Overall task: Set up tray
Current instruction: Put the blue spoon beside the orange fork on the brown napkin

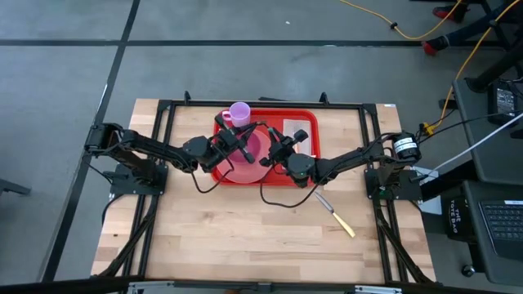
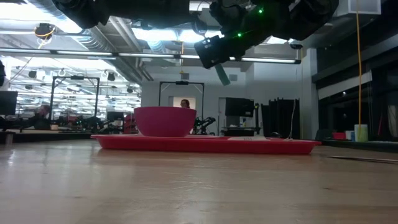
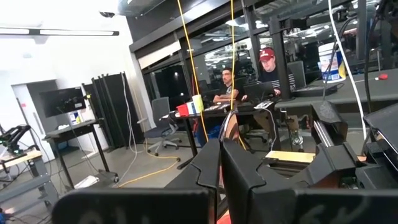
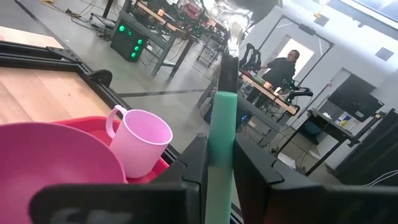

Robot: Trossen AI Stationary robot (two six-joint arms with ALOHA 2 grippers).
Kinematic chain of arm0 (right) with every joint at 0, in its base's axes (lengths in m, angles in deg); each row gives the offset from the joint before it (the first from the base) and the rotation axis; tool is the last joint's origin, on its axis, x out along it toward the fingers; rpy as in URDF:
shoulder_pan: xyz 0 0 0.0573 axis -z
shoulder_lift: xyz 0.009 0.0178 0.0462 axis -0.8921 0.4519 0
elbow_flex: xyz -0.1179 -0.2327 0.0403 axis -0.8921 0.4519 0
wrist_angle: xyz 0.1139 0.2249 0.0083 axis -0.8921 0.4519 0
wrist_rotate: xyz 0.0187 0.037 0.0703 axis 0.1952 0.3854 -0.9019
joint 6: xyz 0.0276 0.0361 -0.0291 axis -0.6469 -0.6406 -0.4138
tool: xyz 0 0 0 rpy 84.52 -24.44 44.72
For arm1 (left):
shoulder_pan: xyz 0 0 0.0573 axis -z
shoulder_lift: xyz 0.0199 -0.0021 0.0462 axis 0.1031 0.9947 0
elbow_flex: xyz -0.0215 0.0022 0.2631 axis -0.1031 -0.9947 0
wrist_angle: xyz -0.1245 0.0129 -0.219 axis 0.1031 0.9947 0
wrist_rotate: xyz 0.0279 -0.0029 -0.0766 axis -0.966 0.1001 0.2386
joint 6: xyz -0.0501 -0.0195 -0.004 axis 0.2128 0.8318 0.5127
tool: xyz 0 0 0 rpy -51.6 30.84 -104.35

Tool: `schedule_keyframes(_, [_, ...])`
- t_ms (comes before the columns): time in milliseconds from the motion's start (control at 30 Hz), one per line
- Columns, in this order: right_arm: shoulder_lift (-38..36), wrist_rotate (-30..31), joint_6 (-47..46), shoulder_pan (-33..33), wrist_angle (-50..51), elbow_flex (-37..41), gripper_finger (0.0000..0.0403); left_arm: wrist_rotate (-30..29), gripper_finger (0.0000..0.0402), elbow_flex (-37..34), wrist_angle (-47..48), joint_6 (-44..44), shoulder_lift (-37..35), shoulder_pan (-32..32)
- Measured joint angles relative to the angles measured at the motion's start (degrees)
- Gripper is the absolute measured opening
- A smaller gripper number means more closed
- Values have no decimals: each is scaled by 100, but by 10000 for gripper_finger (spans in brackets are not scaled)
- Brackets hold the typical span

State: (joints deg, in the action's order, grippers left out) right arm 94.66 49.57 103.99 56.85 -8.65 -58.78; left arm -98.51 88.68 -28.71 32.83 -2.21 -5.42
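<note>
Right tool [image 4: 221, 163] grips a utensil with a green handle [image 4: 222, 134] and a shiny metal end, holding it raised above the red tray [image 1: 304, 176], which lies on the wooden surface [image 1: 245, 237] toward 12 o'clock from its middle. On the tray sit a pink bowl [image 1: 255, 147] near the centre and a pink mug [image 1: 239, 113] at the tray's 11 o'clock corner. Left tool [image 1: 231, 145], fingers closed on the metal end of the same utensil, hangs over the tray's 9 o'clock side by the bowl. A yellow-handled utensil [image 1: 336, 215] lies on the surface at 5 o'clock of the tray. The step in hand looks like placing cutlery; next, the right arm likely must lower and lay the utensil flat at 3 o'clock of the bowl.
</note>
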Motion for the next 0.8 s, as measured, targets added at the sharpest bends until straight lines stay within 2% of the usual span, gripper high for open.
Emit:
schedule_keyframes(167, [0,-54,9,-3,0,-5,57,4,21,0,18,-1,7,0])
schedule_keyframes(633, [0,-65,4,-39,2,-13,57,-343,142,-9,25,-10,-10,150])
schedule_keyframes(800, [0,-46,16,-37,-13,-13,57,-555,168,-9,466,-133,-275,391])
